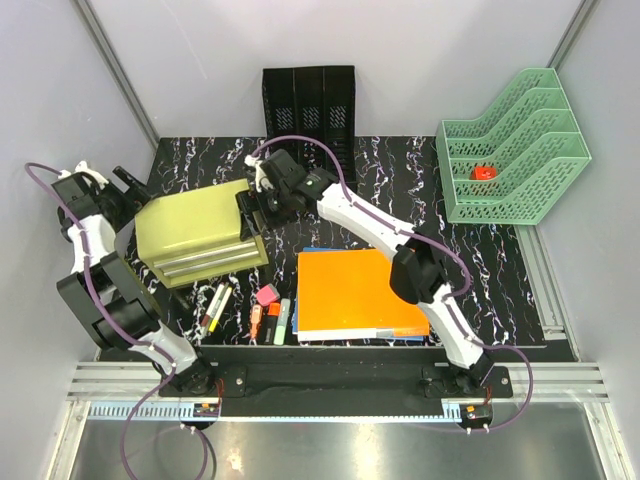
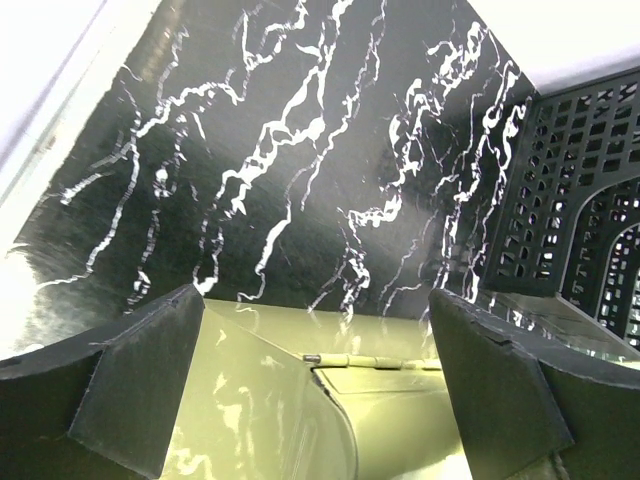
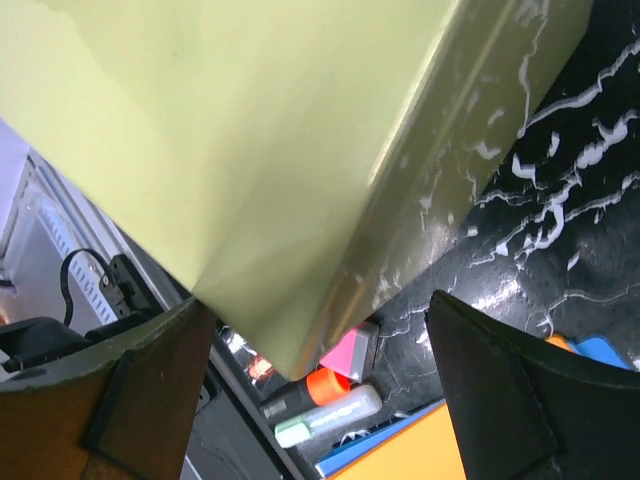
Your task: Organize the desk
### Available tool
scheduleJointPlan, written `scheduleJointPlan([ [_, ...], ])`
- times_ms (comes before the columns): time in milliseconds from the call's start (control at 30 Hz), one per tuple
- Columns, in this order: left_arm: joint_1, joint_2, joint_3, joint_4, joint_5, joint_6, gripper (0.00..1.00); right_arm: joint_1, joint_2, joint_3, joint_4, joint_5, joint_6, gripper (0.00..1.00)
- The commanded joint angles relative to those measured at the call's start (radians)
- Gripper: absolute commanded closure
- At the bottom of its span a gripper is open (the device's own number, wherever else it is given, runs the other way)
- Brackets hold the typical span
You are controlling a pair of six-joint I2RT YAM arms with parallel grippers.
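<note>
While the left pincer [image 2: 315,300] hangs spread over an edge of the yellow-green drawer box [image 1: 195,232], the right pincer [image 3: 318,300] is spread too, the box's corner between its fingers [image 3: 480,400]. The black veined tabletop [image 2: 300,150] lies beneath both, stretching ahead of them.

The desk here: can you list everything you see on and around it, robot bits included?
desk: 1, black with white veins, under everything
drawer box: 1, yellow-green, left of centre
mesh file holder: 1, black, far edge, centre
tiered tray: 1, mint green, far right
small object: 1, red-orange, inside the tray
folder: 1, orange, near centre
pens and highlighters: several, yellow, orange, green, left of folder
pink block: 1, among the pens
left gripper: 1, black, open, at the box's left end
right gripper: 1, black, open, at the box's right corner
</note>
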Motion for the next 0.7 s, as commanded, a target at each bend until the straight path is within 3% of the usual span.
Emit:
scheduleJointPlan([
  [0, 0.013, -0.053, -0.033, -0.065, 0.058, 0.084, 0.01, -0.031, 0.173, 0.254, 0.014, 0.051, -0.007, 0.08],
  [167, 0.012, -0.06, -0.045, -0.08, 0.124, 0.122, 0.01, -0.037, 0.294, 0.466, -0.018, -0.008, 0.025, 0.08],
  [667, 0.013, -0.147, -0.109, -0.169, 0.142, 0.25, 0.02, -0.139, 0.403, 0.5, 0.311, -0.193, 0.345, 0.06],
])
